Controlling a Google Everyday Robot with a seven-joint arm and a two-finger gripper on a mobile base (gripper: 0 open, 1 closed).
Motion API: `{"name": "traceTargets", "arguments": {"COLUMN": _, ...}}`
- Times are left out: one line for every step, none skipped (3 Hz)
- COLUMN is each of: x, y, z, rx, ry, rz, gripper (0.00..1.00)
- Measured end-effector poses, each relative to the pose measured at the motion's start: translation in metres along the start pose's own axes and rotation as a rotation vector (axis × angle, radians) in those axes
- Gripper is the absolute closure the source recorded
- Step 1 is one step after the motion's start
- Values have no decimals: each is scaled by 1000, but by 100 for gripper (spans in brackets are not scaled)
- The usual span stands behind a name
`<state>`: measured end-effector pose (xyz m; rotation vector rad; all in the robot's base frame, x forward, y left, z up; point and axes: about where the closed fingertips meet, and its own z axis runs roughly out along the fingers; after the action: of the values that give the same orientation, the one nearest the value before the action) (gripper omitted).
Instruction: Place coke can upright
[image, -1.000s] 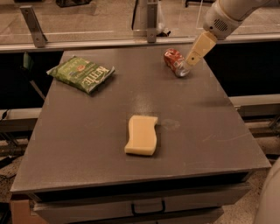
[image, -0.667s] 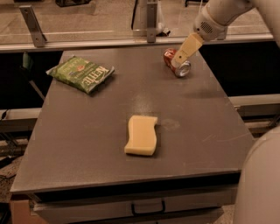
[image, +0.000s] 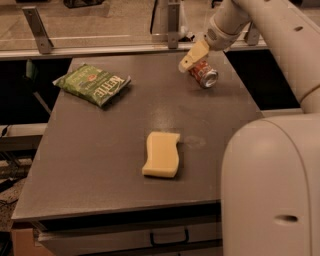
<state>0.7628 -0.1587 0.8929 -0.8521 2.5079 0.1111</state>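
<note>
The coke can (image: 204, 74) is a small red can lying on its side at the far right of the grey table (image: 100, 150), its silver top turned toward the front right. My gripper (image: 187, 61) hangs just above and to the left of the can, its pale fingers (image: 194, 54) pointing down-left over the can's far end. The arm reaches in from the upper right. I cannot make out whether the fingers touch the can.
A green chip bag (image: 94, 84) lies at the far left of the table. A yellow sponge (image: 162, 154) lies in the middle toward the front. A railing with metal posts (image: 36, 22) runs behind the table. The robot's white body (image: 272, 190) fills the lower right.
The gripper has moved left and down, from right of the can to over its far left end. The robot's body has come into view at the lower right. The can has not moved.
</note>
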Motion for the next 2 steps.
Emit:
{"name": "traceTargets", "arguments": {"x": -3, "y": -2, "z": 26, "rx": 13, "ry": 61, "rz": 112, "gripper": 0}}
{"name": "traceTargets", "arguments": {"x": 0, "y": -2, "z": 46, "rx": 30, "ry": 117, "rz": 185, "gripper": 0}}
